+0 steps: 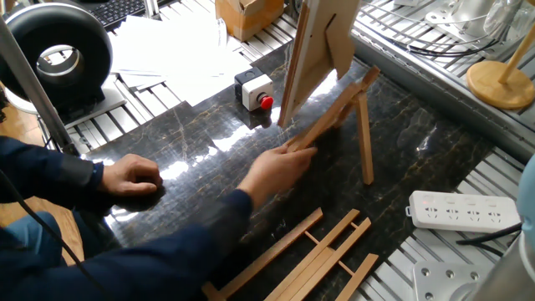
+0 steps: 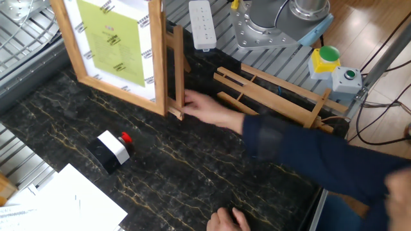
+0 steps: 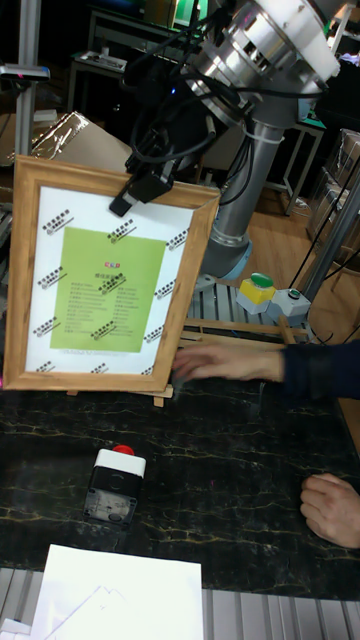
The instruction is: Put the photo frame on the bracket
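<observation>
**One step outstanding: frame held at the bracket, not yet released**

One item remains open. The photo frame (image 3: 108, 288) is upright, gripped at its top edge by the end effector (image 3: 148, 190), whose fingers are closed on the upper rail. In the tall fixed view its lower edge sits level with, or just above, the bottom ledge of the bracket (image 1: 338, 113); whether it actually bears on that ledge cannot be told.

The bracket stands directly behind the frame on the dark marble desk (image 2: 192, 167), its slanted rails close against the frame's tan back and its prop leg planted on the desk. A person's hand (image 1: 280, 167) grips the bracket's lower end and appears to be positioning it under the frame. The person's other hand (image 1: 134, 177) rests loosely curled on the desk, well apart.

Judgement: the task is largely done in placement but incomplete. Left to do: confirm the frame is seated on the ledge and leaning on the rails, have the hand withdraw, then open the end effector and retreat.

Risk: release before the bracket is steady could tip both.
</observation>
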### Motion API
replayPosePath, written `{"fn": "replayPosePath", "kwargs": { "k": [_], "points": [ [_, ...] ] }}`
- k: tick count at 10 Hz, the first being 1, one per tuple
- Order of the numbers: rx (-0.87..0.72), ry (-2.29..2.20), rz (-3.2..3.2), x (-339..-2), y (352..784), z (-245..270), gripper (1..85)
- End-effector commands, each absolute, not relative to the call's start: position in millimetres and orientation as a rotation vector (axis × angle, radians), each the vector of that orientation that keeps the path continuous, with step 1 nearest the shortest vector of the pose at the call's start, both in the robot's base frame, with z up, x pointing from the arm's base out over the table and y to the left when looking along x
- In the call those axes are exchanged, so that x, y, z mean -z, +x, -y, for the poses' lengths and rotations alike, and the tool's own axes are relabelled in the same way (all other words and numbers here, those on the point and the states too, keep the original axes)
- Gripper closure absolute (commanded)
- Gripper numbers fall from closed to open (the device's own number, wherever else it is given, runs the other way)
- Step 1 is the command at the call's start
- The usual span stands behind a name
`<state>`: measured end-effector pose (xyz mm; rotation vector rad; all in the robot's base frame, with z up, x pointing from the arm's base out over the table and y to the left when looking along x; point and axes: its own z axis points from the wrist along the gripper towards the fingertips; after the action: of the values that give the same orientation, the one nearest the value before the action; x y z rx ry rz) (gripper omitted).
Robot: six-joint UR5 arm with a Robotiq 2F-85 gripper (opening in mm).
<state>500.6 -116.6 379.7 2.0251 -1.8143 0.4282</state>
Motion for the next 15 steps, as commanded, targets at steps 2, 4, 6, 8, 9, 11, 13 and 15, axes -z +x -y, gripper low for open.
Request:
{"fn": "replayPosePath", "kwargs": {
  "k": [2, 4, 6, 8, 9, 11, 13, 15],
  "points": [
    [-0.315, 1.882, 1.998, -385, 466, 98, 84.7],
    [-0.312, 1.860, 2.043, -382, 463, 84, 84.7],
    [-0.329, 1.917, 2.013, -380, 467, 86, 84.7],
    [-0.345, 1.943, 1.991, -382, 465, 85, 84.7],
    [-0.363, 1.942, 1.990, -380, 464, 84, 84.7],
    [-0.372, 1.936, 2.005, -372, 460, 84, 84.7],
    [-0.375, 1.933, 2.003, -372, 453, 82, 84.7],
    [-0.382, 1.927, 2.000, -372, 447, 83, 84.7]
  ]
}}
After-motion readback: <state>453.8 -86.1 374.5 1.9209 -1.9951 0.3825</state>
